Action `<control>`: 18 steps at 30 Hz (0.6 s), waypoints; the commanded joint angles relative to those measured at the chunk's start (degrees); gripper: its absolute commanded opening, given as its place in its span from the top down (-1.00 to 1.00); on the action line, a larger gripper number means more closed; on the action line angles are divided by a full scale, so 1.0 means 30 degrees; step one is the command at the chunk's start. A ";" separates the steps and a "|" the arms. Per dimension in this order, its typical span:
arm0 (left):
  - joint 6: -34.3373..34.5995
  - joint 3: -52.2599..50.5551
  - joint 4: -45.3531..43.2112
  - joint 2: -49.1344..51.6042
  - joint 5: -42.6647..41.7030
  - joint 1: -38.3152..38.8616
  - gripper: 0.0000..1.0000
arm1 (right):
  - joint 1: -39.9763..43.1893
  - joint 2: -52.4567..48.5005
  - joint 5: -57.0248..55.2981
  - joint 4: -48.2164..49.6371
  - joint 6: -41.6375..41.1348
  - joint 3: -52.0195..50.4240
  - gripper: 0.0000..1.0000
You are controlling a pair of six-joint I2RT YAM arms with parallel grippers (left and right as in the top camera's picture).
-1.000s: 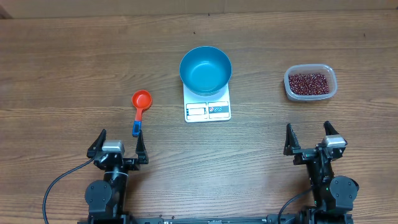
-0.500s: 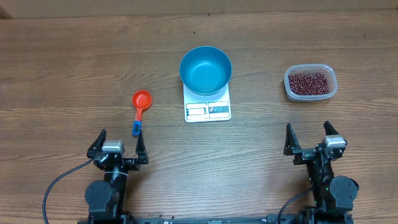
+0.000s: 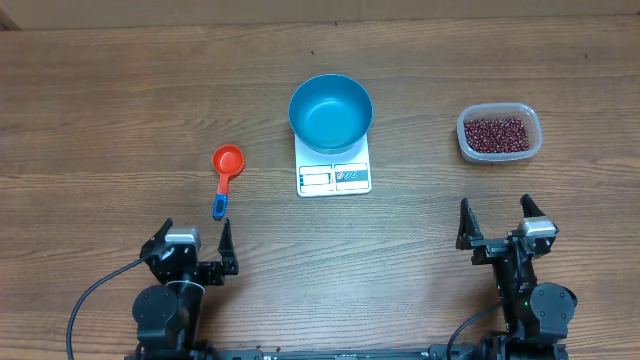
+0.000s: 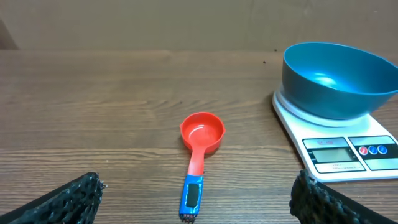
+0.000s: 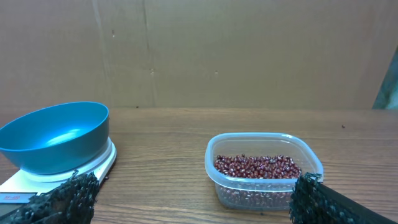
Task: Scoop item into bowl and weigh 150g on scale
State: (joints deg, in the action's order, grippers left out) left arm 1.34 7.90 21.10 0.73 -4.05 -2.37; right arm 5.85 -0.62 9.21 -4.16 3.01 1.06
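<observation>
A small flat white rectangular kitchen scale (image 3: 334, 177) sits midway across the brown wooden table (image 3: 120, 100). Its long axis runs away from the robot, and its display edge faces the arms. A round deep blue bowl (image 3: 330, 112) stands upright on the far part of the scale, overhanging both sides.

Left of the scale and well apart from it lies a red plastic scoop (image 3: 225, 172) with a blue-tipped handle. Its cup is on the far side and its handle points back toward the left gripper (image 3: 194, 232), ending near that gripper's right finger.

Right of the scale, also well apart, a clear rounded-rectangular plastic tub (image 3: 536, 140) holds the small dark red-maroon beans (image 3: 497, 133). The right gripper (image 3: 494, 208) sits on the robot's side of the tub.

Both grippers have their jaws spread wide, gripping and touching nothing.
</observation>
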 commanded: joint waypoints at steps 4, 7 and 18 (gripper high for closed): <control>-0.0168 0.1581 0.1049 -0.0160 -0.0007 -0.0095 -0.99 | -0.0124 0.0153 0.0102 0.0066 0.0022 -0.0204 -1.00; -0.0168 0.1960 0.1654 -0.0160 -0.0007 -0.0095 -0.99 | -0.0124 0.0153 0.0102 0.0066 0.0022 -0.0204 -1.00; -0.0182 0.4240 0.3861 0.0350 0.0000 -0.0095 -0.99 | -0.0124 0.0153 0.0102 0.0066 0.0022 -0.0204 -1.00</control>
State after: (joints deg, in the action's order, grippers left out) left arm 1.34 17.65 32.23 0.78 -4.05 -2.37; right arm 5.85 -0.62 9.21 -4.16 3.03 1.06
